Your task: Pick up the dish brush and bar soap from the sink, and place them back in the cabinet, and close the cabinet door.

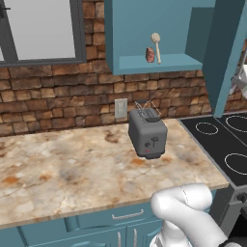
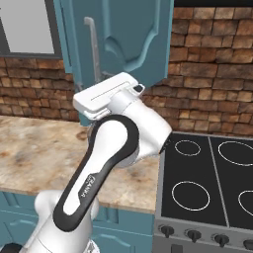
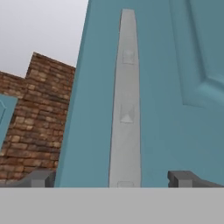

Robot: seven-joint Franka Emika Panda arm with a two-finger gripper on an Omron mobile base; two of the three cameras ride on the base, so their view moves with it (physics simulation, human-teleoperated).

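**Open robot hand at the handle of an open cabinet door, brush and soap on the shelf**

The white robot hand is largely cut off: the hand view gives just its two dark fingertips, low at seven and five o'clock. They stand wide apart, open, with the slim vertical silver handle between them, and whether they touch it is hard to tell. The handle sits on the teal-blue cabinet door with raised arched moulding, whose top runs out of frame.

In the right base view the white arm with dark joints covers the middle and hides much of the bench behind it. The word FRANKA can be read along its dark band.

In the left base view the teal-blue wall-hung cabinet stands open at twelve o'clock. On its shelf floor stands the dish brush with round cream head and thin tan wooden handle, leaning head-up, and at its nine o'clock, just beside it, the small reddish-brown bar soap; whether the two touch cannot be made out.

Below lies a mottled beige stone bench carrying a dark grey toaster. A red-brown brick wall with a pale socket plate backs it. A grey-framed window is at ten o'clock, a black stovetop with white rings at three o'clock, both clipped by the edge. Low teal drawers run under the bench.
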